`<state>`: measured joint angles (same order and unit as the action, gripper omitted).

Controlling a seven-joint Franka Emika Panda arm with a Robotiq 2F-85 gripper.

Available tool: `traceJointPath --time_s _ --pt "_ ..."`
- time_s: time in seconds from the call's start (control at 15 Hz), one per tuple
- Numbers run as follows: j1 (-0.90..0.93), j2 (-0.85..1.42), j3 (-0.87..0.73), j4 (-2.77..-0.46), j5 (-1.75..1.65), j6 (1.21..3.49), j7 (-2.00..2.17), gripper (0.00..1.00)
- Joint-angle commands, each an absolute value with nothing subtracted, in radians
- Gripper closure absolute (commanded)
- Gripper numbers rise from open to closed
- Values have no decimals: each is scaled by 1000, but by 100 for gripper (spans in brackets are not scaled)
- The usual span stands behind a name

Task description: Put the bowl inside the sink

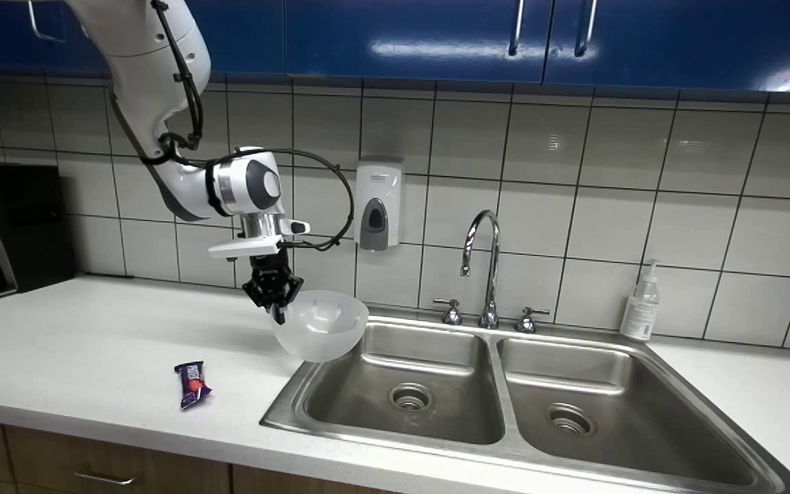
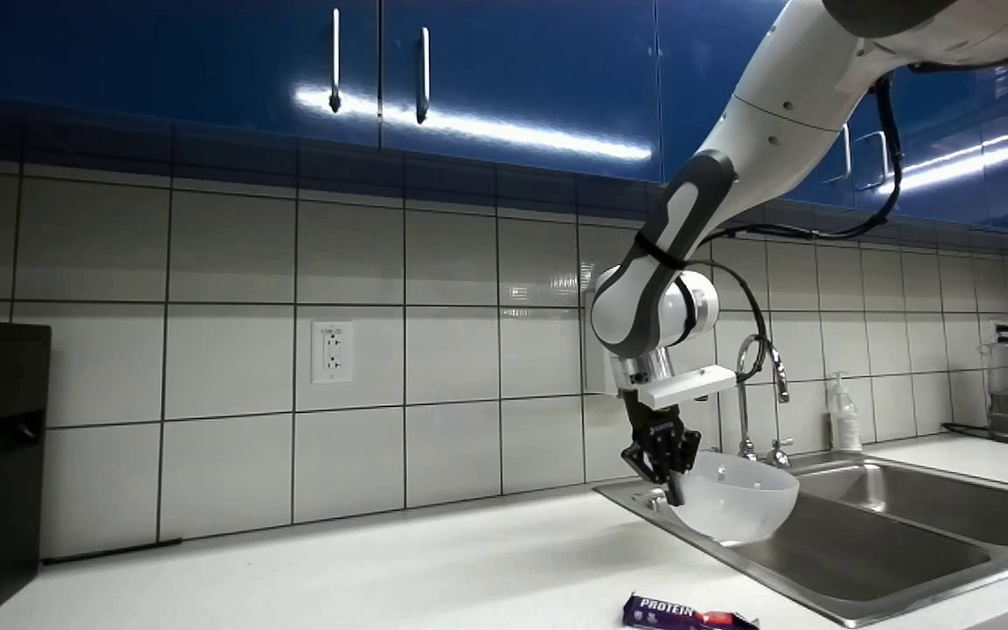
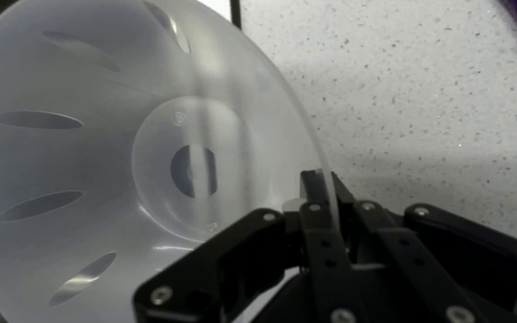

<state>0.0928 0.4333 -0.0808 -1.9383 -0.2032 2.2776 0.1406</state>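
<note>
The bowl (image 1: 319, 326) is whitish and translucent; it also shows in an exterior view (image 2: 736, 503) and fills the left of the wrist view (image 3: 101, 157), with dark oval marks on its side. My gripper (image 1: 277, 315) is shut on the bowl's near rim, one finger inside and one outside, as the wrist view shows at the fingertips (image 3: 323, 184). The bowl hangs slightly tilted, over the left edge of the steel double-basin sink (image 1: 505, 394). The sink also shows in an exterior view (image 2: 871, 551). The bowl hides part of the sink's rim.
A purple wrapped bar (image 1: 193, 384) lies on the white counter (image 1: 107, 329). A chrome faucet (image 1: 493, 267) with two handles stands behind the sink. A soap bottle (image 1: 640, 312) stands at the back right. A wall dispenser (image 1: 379, 202) hangs behind the bowl; a coffee maker (image 1: 28, 226) stands far left.
</note>
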Motion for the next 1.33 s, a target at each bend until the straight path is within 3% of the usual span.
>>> traceJointPath --time_s 0.0,0.67,1.27 --pt "46 388 -93 -1984 -219 2305 109 98" --pt "-110 469 -132 -1879 -190 2302 -52 98" --pt "-193 684 -155 -1671 -200 2294 -127 98"
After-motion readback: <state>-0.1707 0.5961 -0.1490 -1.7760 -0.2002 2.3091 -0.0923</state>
